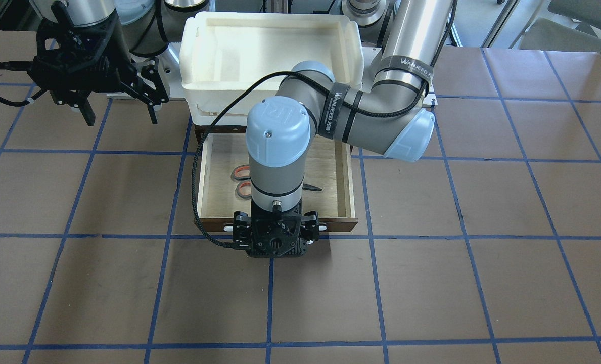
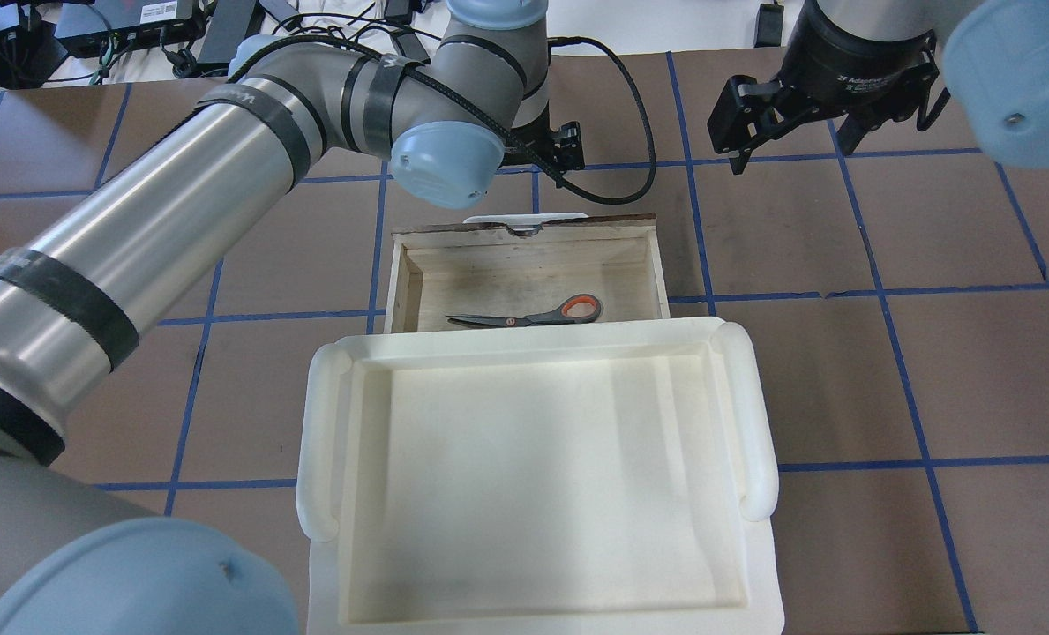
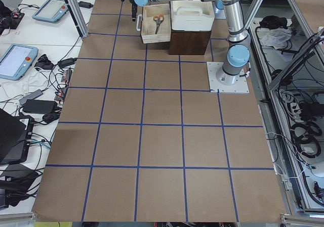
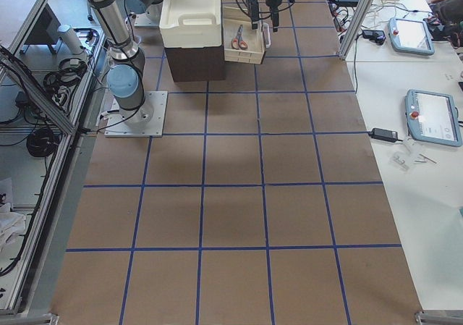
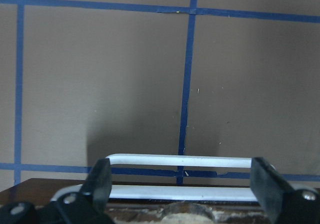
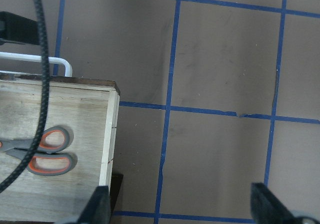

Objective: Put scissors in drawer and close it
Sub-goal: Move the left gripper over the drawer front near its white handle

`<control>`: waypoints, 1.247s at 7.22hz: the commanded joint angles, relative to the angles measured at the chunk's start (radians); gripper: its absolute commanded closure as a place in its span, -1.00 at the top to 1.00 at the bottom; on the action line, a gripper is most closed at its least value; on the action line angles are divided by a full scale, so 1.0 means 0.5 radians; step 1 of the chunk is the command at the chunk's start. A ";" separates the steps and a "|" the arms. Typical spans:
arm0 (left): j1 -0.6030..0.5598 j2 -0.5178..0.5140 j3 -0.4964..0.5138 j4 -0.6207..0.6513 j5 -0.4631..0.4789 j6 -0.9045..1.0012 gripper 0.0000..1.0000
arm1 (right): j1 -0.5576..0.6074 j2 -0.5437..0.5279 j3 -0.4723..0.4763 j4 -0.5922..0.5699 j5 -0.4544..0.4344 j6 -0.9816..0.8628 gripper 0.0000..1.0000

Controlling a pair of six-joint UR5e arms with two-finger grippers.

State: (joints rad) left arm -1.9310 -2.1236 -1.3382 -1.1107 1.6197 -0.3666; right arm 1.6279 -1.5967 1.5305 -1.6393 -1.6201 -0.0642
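Note:
The drawer (image 2: 524,245) is pulled out from under the white tray, with its pale wood inside showing. The scissors (image 2: 533,315) lie flat inside it, and they also show in the front view (image 1: 241,174) and the right wrist view (image 6: 47,150). My left gripper (image 1: 275,233) is at the drawer's dark front. It is open, and the white bar handle (image 5: 180,160) lies between its spread fingers (image 5: 100,179). My right gripper (image 1: 121,119) is open and empty, above the table beside the drawer.
A white plastic tray (image 2: 312,441) sits on the dark cabinet (image 3: 190,42) above the drawer's back. A black cable (image 1: 196,167) hangs beside the drawer. Brown table with blue grid lines lies beyond the drawer front.

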 commanded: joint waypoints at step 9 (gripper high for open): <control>0.039 -0.379 0.216 -0.208 -0.030 -0.061 1.00 | -0.031 -0.025 0.001 -0.001 0.092 -0.074 1.00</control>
State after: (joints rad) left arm -1.9120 -2.3066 -1.2310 -1.1897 1.6111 -0.3803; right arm 1.6126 -1.6086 1.5309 -1.6428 -1.5757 -0.1013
